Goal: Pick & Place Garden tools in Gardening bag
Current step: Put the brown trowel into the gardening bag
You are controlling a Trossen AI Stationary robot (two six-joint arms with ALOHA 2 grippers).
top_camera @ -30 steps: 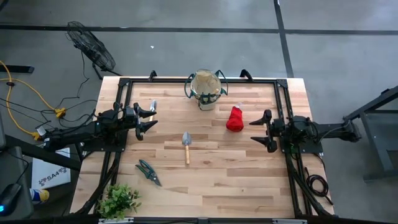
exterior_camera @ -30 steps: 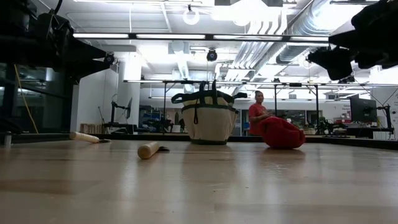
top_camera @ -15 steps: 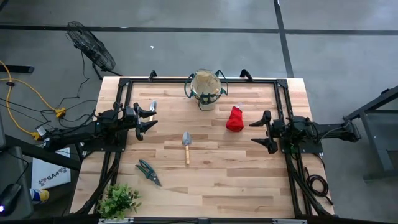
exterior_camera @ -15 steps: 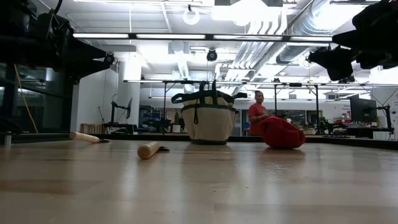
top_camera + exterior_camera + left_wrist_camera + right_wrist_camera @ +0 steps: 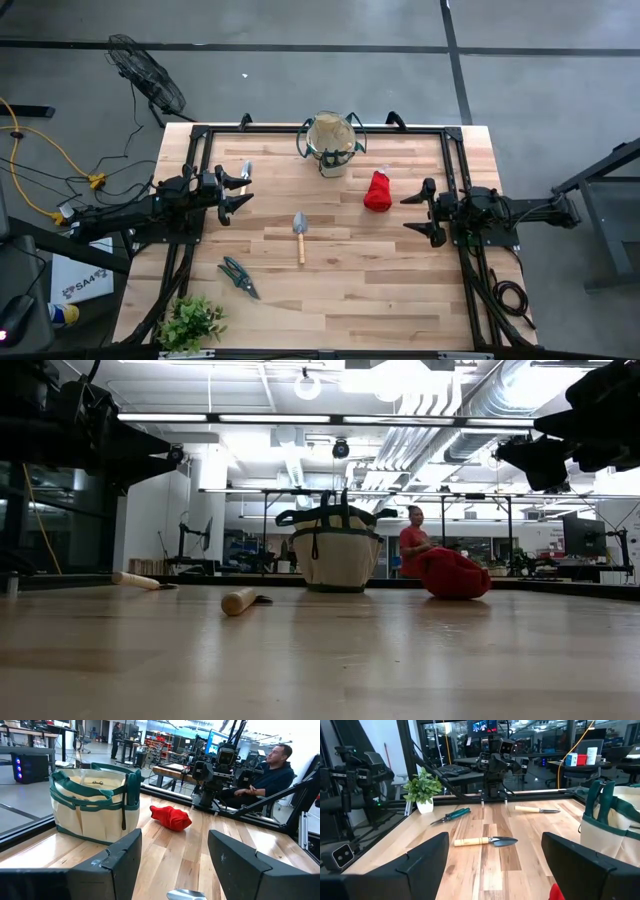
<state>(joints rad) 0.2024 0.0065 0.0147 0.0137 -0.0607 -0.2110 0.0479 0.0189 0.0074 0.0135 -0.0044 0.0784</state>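
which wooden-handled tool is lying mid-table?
The trowel: broad blade, lying mid-table between both arms. The other trowel is thinner and lies beside the left gripper near the left edge.

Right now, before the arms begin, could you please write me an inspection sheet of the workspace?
Surface: wooden table, bare between items.
Job's things: gardening bag upright at the far edge; red bundle, trowel, shears and narrower trowel lie outside it.
Clutter: potted plant at a near corner.
Grippers: left gripper and right gripper open, empty.
Cables: yellow cable on floor.
Surroundings: floor fan; seated person.
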